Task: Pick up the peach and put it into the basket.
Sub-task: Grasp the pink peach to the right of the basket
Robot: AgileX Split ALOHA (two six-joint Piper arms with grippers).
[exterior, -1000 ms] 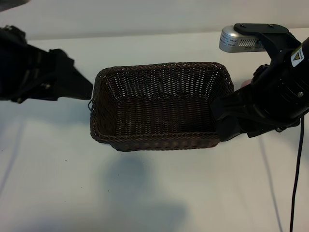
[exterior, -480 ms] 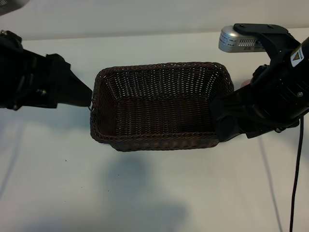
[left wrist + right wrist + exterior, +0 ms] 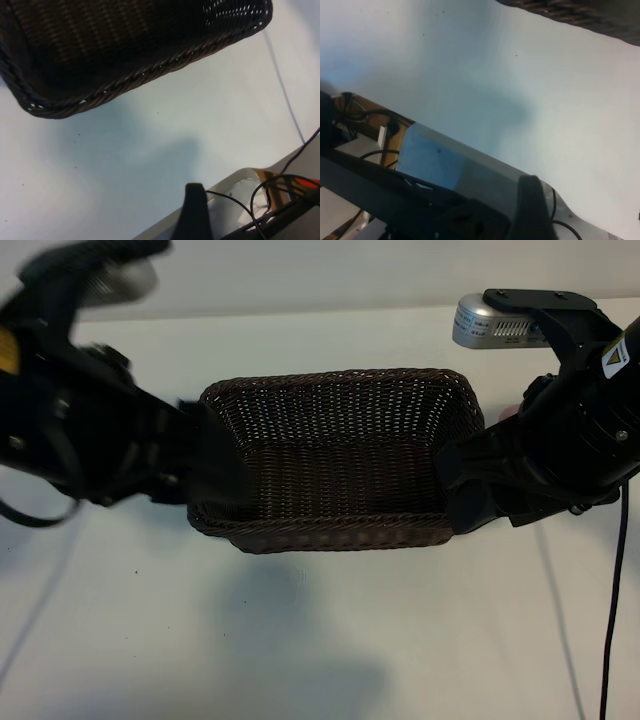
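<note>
The dark brown wicker basket stands in the middle of the white table with nothing inside it. Of the peach only a pale pink sliver shows just past the basket's right end; the right arm hides the rest. My left gripper is blurred and overlaps the basket's left wall. In the left wrist view one dark finger shows over bare table below the basket's rim, holding nothing. My right gripper sits at the basket's near right corner, open; one finger shows, with nothing in it.
A black cable hangs down at the far right. The table's near edge with loose wires beyond it shows in both wrist views. Bare white tabletop lies in front of the basket.
The left arm has swung in from the left edge to the basket's left wall, and its wrist has come into view. The right arm and the basket have not moved.
</note>
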